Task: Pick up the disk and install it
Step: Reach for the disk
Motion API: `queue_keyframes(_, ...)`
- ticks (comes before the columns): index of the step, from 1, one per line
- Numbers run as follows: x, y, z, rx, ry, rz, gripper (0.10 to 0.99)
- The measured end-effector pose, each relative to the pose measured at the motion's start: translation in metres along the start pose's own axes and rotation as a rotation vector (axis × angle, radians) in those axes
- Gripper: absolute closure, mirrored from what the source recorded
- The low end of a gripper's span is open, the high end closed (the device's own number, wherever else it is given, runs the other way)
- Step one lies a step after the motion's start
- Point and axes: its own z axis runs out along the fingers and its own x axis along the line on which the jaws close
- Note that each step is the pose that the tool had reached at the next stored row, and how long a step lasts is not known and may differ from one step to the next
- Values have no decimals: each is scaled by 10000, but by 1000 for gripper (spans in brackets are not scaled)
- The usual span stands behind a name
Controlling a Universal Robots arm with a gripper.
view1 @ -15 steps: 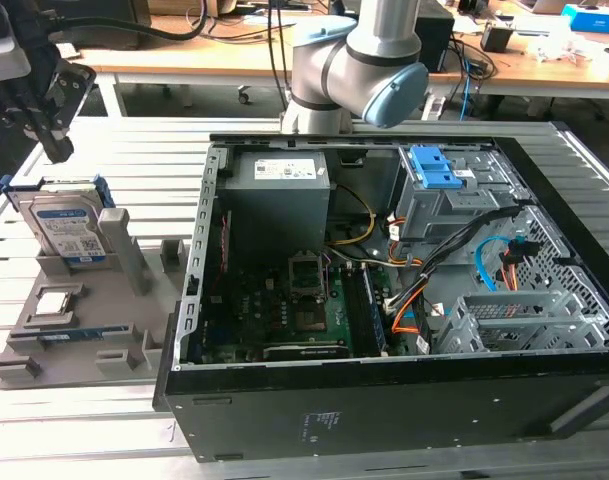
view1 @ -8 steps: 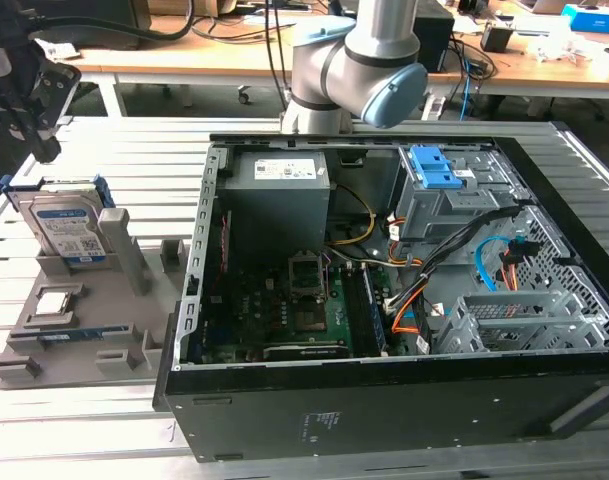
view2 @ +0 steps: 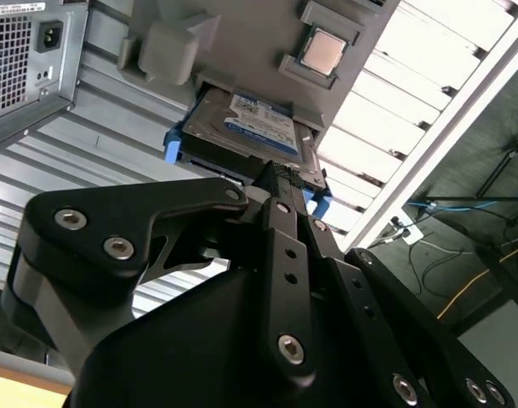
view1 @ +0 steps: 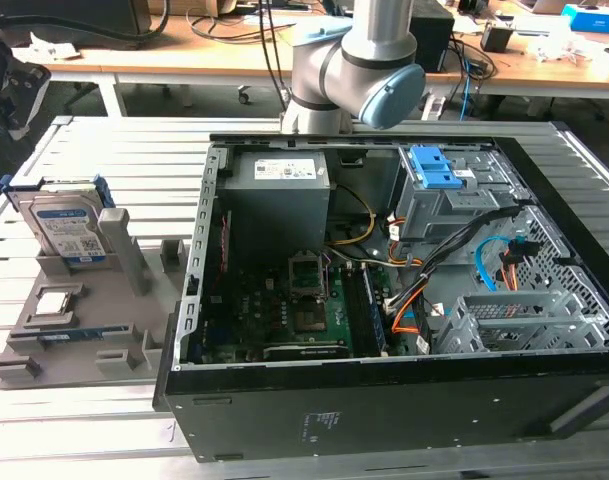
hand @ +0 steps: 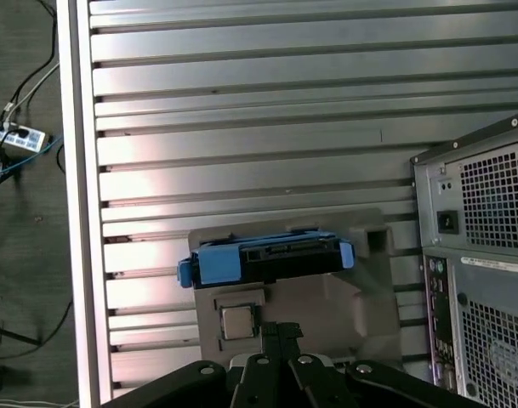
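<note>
One open desktop computer case (view1: 384, 425) lies on its side on a table of metal slats (view1: 94, 150), seen in the exterior view with its circuit board, cables and metal cages facing up. The robot arm (view1: 354, 60), grey w/ a pale blue cap, rises behind the case at approx. 12 o'clock. Inside the case, towards 1 o'clock, sits a grey drive bay (view1: 439, 215) topped by a blue latch (view1: 434, 172).

The disk (view1: 69, 228) is outside the case, at approx. 9 o'clock from it, near the exterior view's left edge. It stands on edge in a slot of a grey holder (view1: 134, 265) on the table, label side facing the camera, blue bracket round its rim. It's not installed. A small square computer chip (view1: 56, 303) lies flat in a recess of the same holder, just beside the disk.

Both wrist views look down past the black gripper (hand: 280, 330) (view2: 284, 174) at the disk (hand: 267, 259) (view2: 241, 127), the chip (hand: 236, 321) (view2: 325, 51) and the holder (hand: 344, 297) (view2: 241, 42). The jaws look pressed together w/ nothing between them. The gripper hangs above the holder and, in the first wrist view, apart from the disk.

The first wrist view also takes in the case's vented back panel (hand: 488, 255) and a power strip (hand: 12, 134) on the floor beyond the table.
</note>
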Motion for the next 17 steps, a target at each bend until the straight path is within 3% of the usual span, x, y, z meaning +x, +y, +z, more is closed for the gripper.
queue_keyframes(4, 160, -12, -4, 1, 1, 1, 980)
queue_keyframes(9, 298, -22, -8, 0, 1, 0, 980)
queue_keyframes(17, 323, -24, -9, 0, 1, 0, 980)
